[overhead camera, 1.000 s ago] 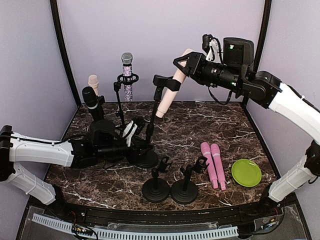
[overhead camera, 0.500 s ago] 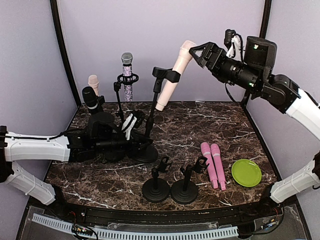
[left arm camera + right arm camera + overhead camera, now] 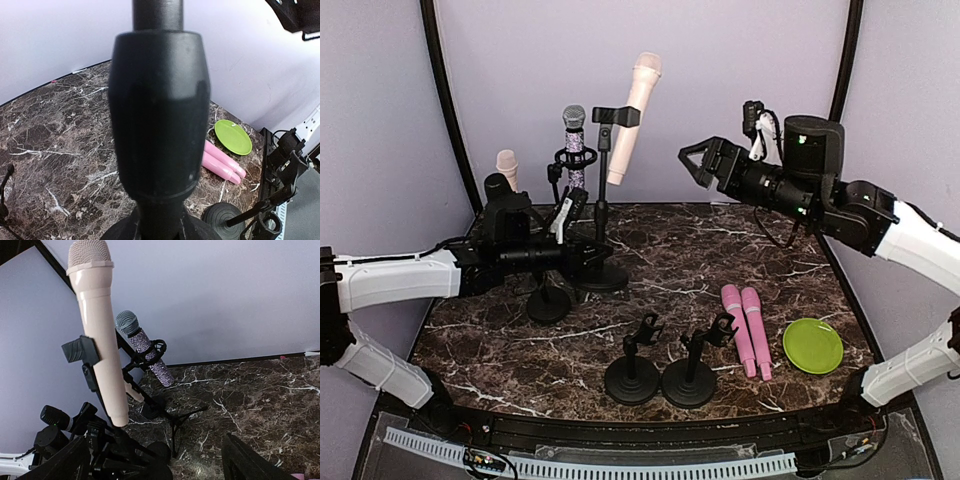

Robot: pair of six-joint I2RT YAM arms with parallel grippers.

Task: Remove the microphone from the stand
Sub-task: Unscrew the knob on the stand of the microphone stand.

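Observation:
A pale cream microphone (image 3: 633, 108) sits in the clip of a tall black stand (image 3: 602, 205), upright near the back wall. My left gripper (image 3: 578, 256) is shut on the lower part of that stand, just above its round base. In the left wrist view the stand's dark shaft (image 3: 159, 115) fills the middle. My right gripper (image 3: 689, 166) hangs open to the right of the microphone, apart from it. The right wrist view shows the microphone (image 3: 100, 335) and its clip (image 3: 80, 350) at upper left, ahead of the open right gripper (image 3: 150, 465).
A glittery microphone (image 3: 575, 150) on a tripod stand, a small pale microphone (image 3: 507, 165) and a black microphone (image 3: 500, 195) stand at the back left. Two empty stands (image 3: 632, 375) (image 3: 690, 378) are in front. Two pink microphones (image 3: 745, 328) lie beside a green plate (image 3: 812, 345).
My right gripper opened, let go of the cream microphone and drew back to the right and down. The stand swung upright and moved left and back with my left gripper.

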